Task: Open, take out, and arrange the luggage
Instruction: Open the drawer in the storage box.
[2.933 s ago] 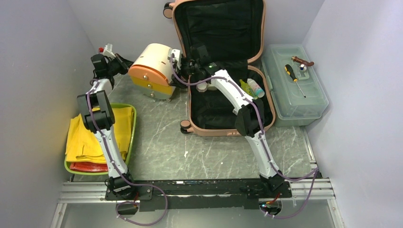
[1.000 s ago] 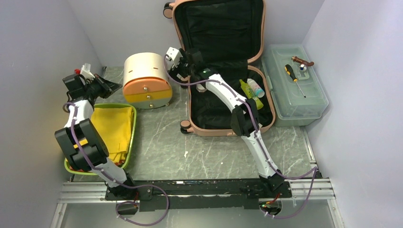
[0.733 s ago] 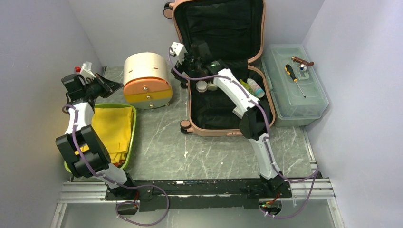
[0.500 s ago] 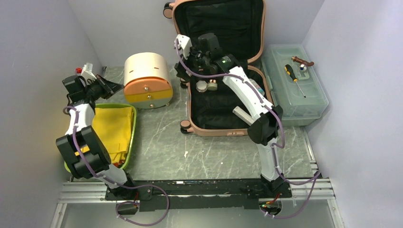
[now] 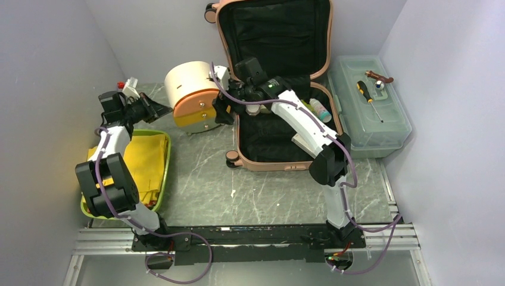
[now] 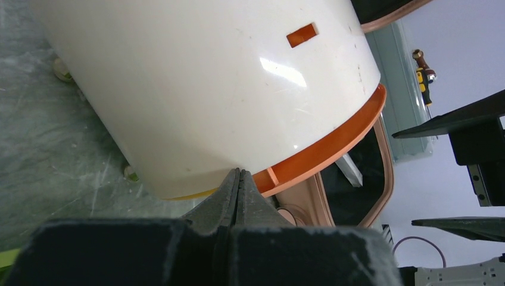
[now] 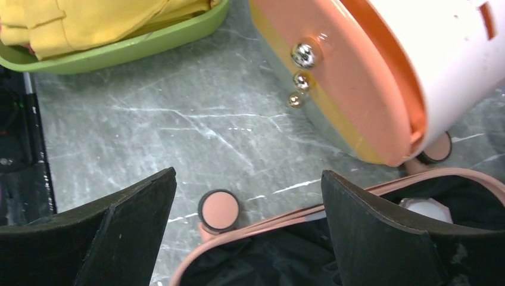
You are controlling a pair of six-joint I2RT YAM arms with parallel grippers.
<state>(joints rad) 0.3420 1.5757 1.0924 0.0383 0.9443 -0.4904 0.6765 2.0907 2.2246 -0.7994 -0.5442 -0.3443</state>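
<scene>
Top external view: the suitcase [image 5: 271, 140] lies open at the far middle of the table [image 5: 202, 179]. Its lid stands up against the back wall and its lower half lies flat. Its long axis runs across in front of the arm bases, left to right. The right gripper [image 5: 221, 112] hangs over the suitcase's left rim with its jaws spread wide and nothing between them. The right wrist view shows it pointing leftward, at the knobbed front of the drawer box [image 5: 190, 89], with the pink rim and one wheel [image 7: 218, 210] under its fingers. The suitcase's inside therefore lies to this gripper's right, and the bottles [image 5: 315, 110] sit further right again, near the right-hand rim. In my judgement the next move means going on leftward to the drawer box's front. The left gripper [image 5: 161, 109] is clenched shut on nothing, its tip at the lower edge of the drawer box; whether it touches I cannot tell. That box stands between it and the suitcase, so the right arm is clearly the nearer one.
</scene>
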